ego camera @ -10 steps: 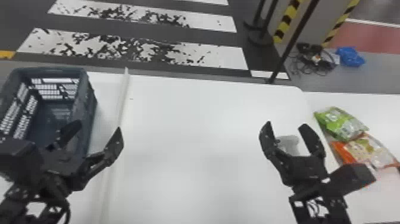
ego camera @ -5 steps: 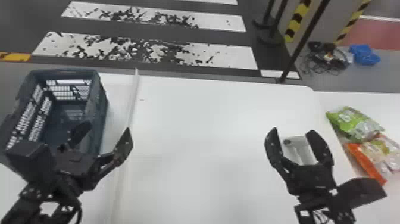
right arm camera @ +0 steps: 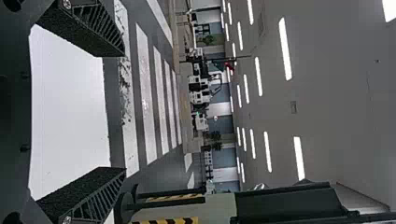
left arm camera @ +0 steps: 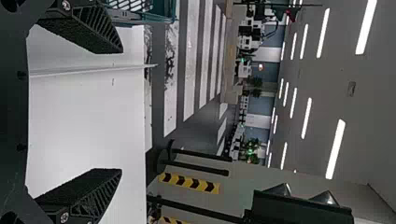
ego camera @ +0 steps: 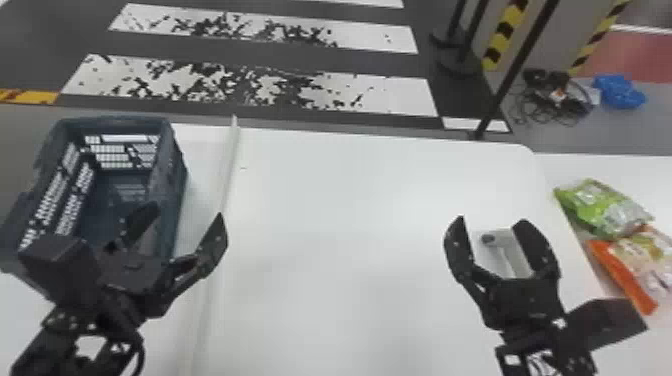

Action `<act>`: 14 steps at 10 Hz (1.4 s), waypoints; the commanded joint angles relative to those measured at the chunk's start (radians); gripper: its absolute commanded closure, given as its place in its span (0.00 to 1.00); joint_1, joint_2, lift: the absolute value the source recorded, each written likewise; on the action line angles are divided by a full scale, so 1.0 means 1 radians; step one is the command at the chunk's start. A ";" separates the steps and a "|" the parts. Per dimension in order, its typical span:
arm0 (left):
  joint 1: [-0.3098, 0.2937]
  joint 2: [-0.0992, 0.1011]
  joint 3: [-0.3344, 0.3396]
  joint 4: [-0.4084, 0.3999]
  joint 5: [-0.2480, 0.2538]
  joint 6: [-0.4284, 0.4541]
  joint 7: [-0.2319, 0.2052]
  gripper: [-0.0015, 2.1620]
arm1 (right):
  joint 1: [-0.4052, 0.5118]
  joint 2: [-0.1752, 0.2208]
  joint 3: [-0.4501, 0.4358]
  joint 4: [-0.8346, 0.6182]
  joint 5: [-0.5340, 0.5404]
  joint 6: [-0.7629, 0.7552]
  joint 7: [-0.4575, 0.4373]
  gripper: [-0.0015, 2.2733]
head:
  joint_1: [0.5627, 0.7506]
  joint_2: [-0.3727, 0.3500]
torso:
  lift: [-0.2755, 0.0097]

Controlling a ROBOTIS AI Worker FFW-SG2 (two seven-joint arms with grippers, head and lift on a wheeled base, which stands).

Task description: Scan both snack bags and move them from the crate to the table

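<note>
Green bag (ego camera: 605,210), orange bag (ego camera: 642,262) — head view; ceiling lights (left arm camera: 335,149) in left wrist view; left gripper (ego camera: 185,212), right gripper (ego camera: 491,221) — fingers apart.

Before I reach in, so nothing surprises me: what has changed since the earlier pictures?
The head view has swung slightly left; the right gripper has shifted slightly left relative to the table. Nothing was grasped or released. The crate, green bag and orange bag stayed put; the left gripper is open too.

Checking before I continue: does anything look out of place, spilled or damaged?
The floor beyond the table looks untidy: cables lie tangled beside crumpled blue plastic, and the white stripes look patchy. The crate and snack bags look undamaged.
</note>
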 commanded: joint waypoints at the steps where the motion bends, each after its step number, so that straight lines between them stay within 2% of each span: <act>1: -0.005 0.000 0.001 0.007 0.004 0.000 0.000 0.04 | -0.004 0.002 0.000 0.003 0.003 0.000 0.000 0.03 | 0.70 0.38 | 0.66; 14: -0.013 0.004 -0.003 0.004 0.004 0.015 0.000 0.04 | -0.013 0.002 0.014 0.003 0.020 0.012 0.000 0.03 | 0.70 0.39 | 0.66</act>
